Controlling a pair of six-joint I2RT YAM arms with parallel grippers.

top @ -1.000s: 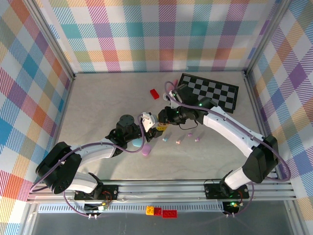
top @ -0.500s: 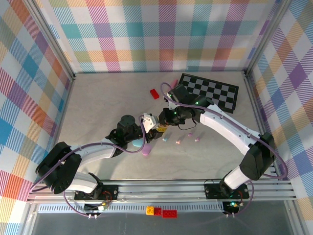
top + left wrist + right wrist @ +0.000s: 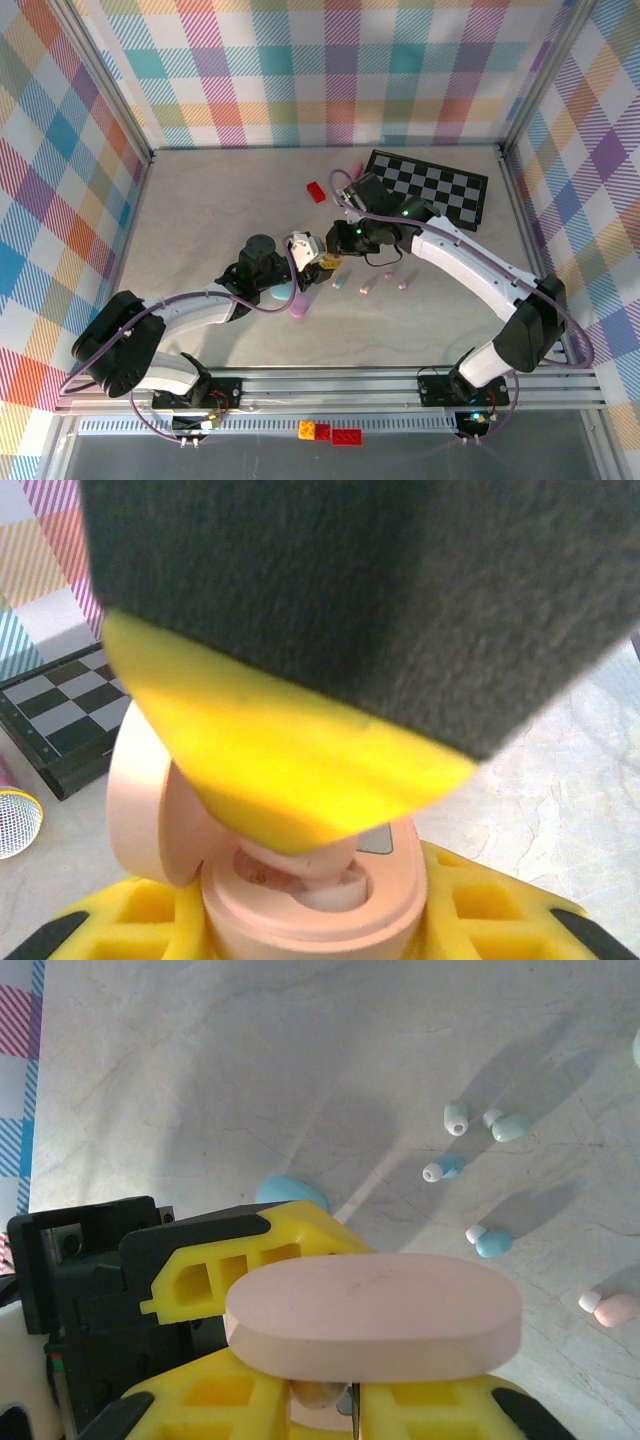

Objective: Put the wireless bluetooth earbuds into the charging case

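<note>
– Jaws first: how are the left jaws found?
– Closed on the pink charging case (image 3: pixel 300 925). It is gripped by its lower half between two yellow fingers (image 3: pixel 120 930) and held up over the middle of the bench (image 3: pixel 200 220). Its lid (image 3: pixel 135 790) is swung open to one side.
– And the right jaws?
– They are set over the open case, tips pointing into it. They are seen almost closed, and a small pinkish earbud (image 3: pixel 318 1396) is pinched between them. This earbud is located in the hollow of the case. Whether it is fully seated cannot be told.
– Where are the other earbuds?
– They are laid loose on the bench, just to the right of the case and slightly nearer. Two whitish-mint earbuds (image 3: pixel 456 1117), two teal earbuds (image 3: pixel 492 1243) and one pink earbud (image 3: pixel 612 1309) can be counted from the right wrist.
– Is something else seen?
– A teal case (image 3: pixel 275 293) and a purple case (image 3: pixel 298 306) are placed beside the left arm. A red brick (image 3: pixel 316 191) and a checkered board (image 3: pixel 430 187) are placed at the far side.
</note>
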